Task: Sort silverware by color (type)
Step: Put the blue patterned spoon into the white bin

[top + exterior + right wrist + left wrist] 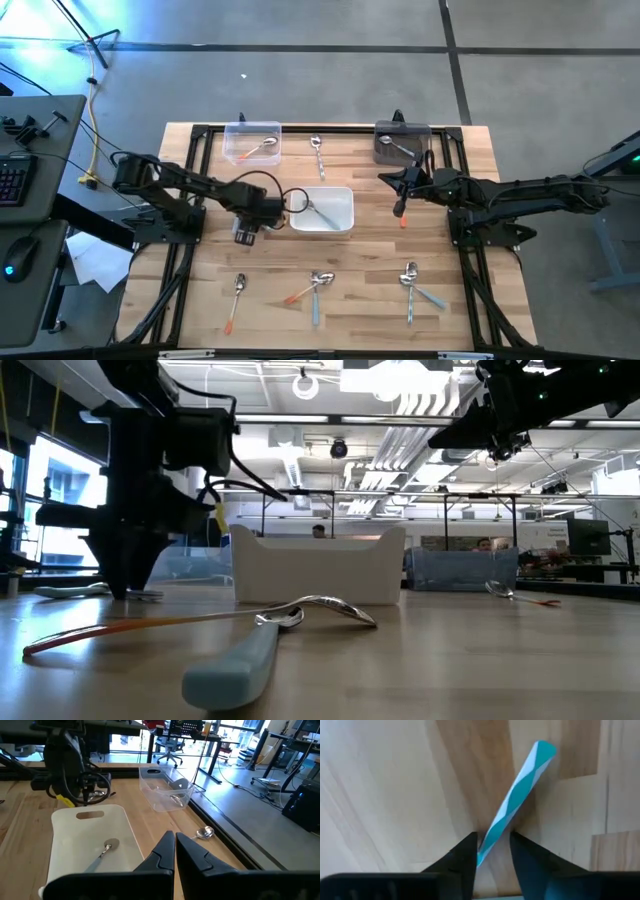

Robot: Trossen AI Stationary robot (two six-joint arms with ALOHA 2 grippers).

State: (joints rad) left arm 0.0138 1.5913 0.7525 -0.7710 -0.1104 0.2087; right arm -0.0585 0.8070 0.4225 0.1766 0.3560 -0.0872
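From above, the wooden counter (350, 300) carries a white bin (325, 212) at its middle, a clear bin (252, 142) toward the far left with an orange-handled spoon (262, 150) in it, and a gray bin (401, 145) toward the far right with a silver spoon (398, 149) in it. The left pincer (247, 232) is down at the counter just left of the white bin, which holds a blue-handled spoon (318, 211). The right pincer (400, 205) hangs just right of the white bin with an orange handle (403, 222) poking out below its tip. One silver spoon (317, 152) lies between the two far bins; along the near edge lie more spoons: a lone one (238, 290) on the left, a crossed pile (315, 287) in the middle and another pile (412, 285) on the right. At counter height, a blue handle (232, 668) and a long orange-handled spoon (190, 622) lie close in front, the white bin (318, 568) stands behind them, and the left arm reaches down to the counter beside it. The left wrist camera shows its two dark fingers (465, 857) a little apart, on either side of a light blue handle (517, 797) that slants over the wood; whether they press it I cannot tell. The right wrist camera shows its fingers (162, 852) pressed together above the white bin (75, 855), with a spoon (102, 852) inside, the clear bin (167, 790) farther on and one spoon (204, 833) lying beside it.
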